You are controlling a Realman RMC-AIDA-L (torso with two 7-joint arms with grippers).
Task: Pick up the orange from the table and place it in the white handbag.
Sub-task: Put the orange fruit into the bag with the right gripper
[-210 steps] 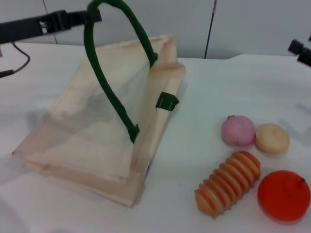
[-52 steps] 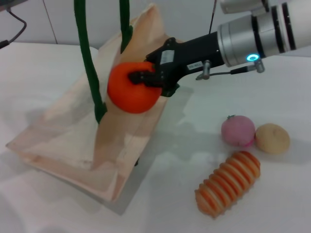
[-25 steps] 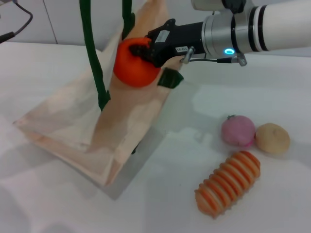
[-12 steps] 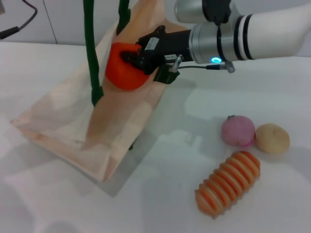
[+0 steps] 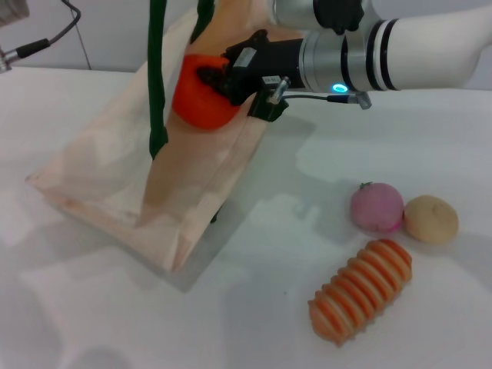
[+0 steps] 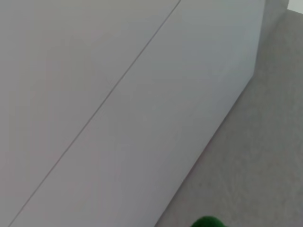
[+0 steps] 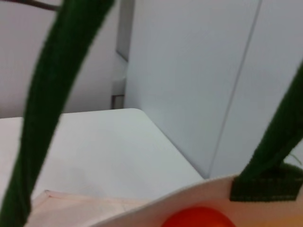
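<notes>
Although the orange [image 5: 200, 96] is off the tabletop [image 5: 115, 307] and carried to the bag, the task reads as unfinished: the right tool [image 5: 217, 79] is clamped on the fruit, holding it at the mouth of the white handbag [image 5: 131, 181], level with the upper rim and partly past it, above the far edge of the tabletop toward the far-left corner. In the right wrist view the top of the orange [image 7: 199, 216] shows just below the cream rim of the bag, between the two green handles [image 7: 45, 109]. The pick-up and the carry are judged complete; the lowering into the bag and the release remain, followed by withdrawal of the arm. The bag's handles [image 5: 157, 84] run up out of the head view; the left tool is not visible in any view, and the left wrist view shows only a wall, a floor and a scrap of green, so whether it holds them cannot be told. Count: one orange, one handbag with two green loop handles. Near the front-right corner lie three other items: one pink round fruit [image 5: 377, 207], one pale tan ball [image 5: 430, 219] touching it, and one ridged orange-and-cream oblong item [image 5: 360, 290] just in front of them, all well apart from the bag.
</notes>
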